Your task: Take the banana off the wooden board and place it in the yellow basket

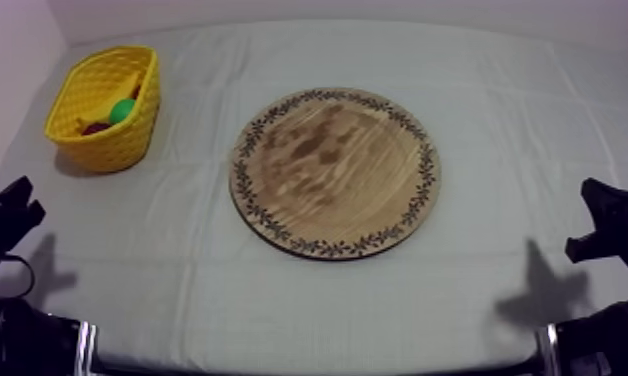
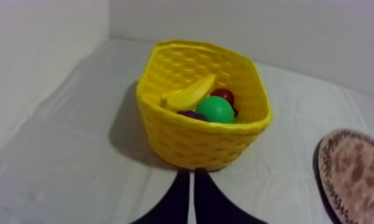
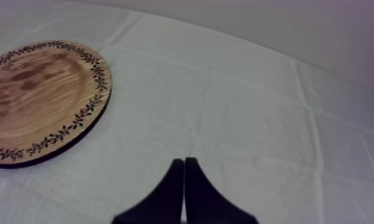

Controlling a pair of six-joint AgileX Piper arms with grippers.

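Fruit lies piled in the yellow basket [image 2: 202,142], and part of it is hard to make out. The banana [image 2: 191,96] lies inside, leaning against the far wall, its lower end in view to the left of a green fruit [image 2: 214,110]. A small red fruit [image 2: 224,94] peeks out behind the green one, mostly covered. A dark purple piece [image 2: 192,114] is wedged under the banana; I cannot tell what it is.

By count there is one basket, one banana, one green fruit, one small red fruit and one purple piece. There is also one wooden board [image 1: 334,172], which lies flat near the middle of the table [image 1: 178,285], well apart from the basket at the far left. In the left wrist view the board is cut off at the frame's edge.

Two end effectors show. The left end effector [image 2: 193,174] is closed on nothing, its fingers pressed into a narrow wedge just before the basket. The right end effector [image 3: 184,162] is likewise closed and empty, over the cloth beside the board.
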